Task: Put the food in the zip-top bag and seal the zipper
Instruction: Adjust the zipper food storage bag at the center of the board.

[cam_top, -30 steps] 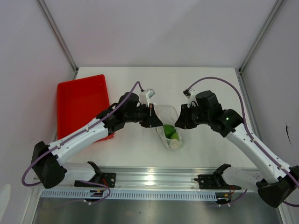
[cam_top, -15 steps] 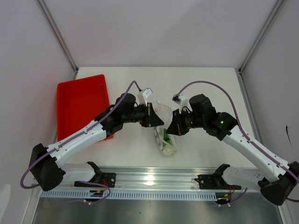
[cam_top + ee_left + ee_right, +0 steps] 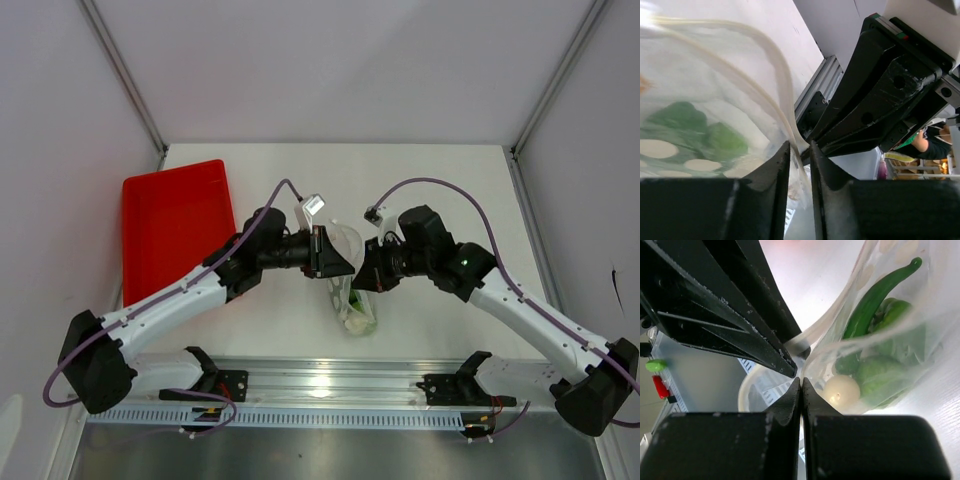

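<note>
The zip-top bag (image 3: pixel 350 300) hangs between my two grippers above the table, its mouth edge up. The food lies inside it: a dark green pepper (image 3: pixel 875 295), a small white ball (image 3: pixel 841 389) and lime-green pieces (image 3: pixel 687 120). My left gripper (image 3: pixel 343 264) stands at the mouth's left end. In the left wrist view its jaws (image 3: pixel 799 145) are parted a little, and the zipper strip (image 3: pixel 782 85) runs loosely between them. My right gripper (image 3: pixel 363 279) faces it, close by. Its jaws (image 3: pixel 801 380) are pressed together on the bag's mouth edge.
A red tray (image 3: pixel 175 220) lies on the white table at the left, beyond the left arm. The metal rail (image 3: pixel 330 385) with the arm bases runs along the near edge. Grey walls close in the back and both sides.
The right gripper shut on the bag's edge and moved left toward the left gripper. The bag swung left and down with it. The left jaws have parted slightly.
</note>
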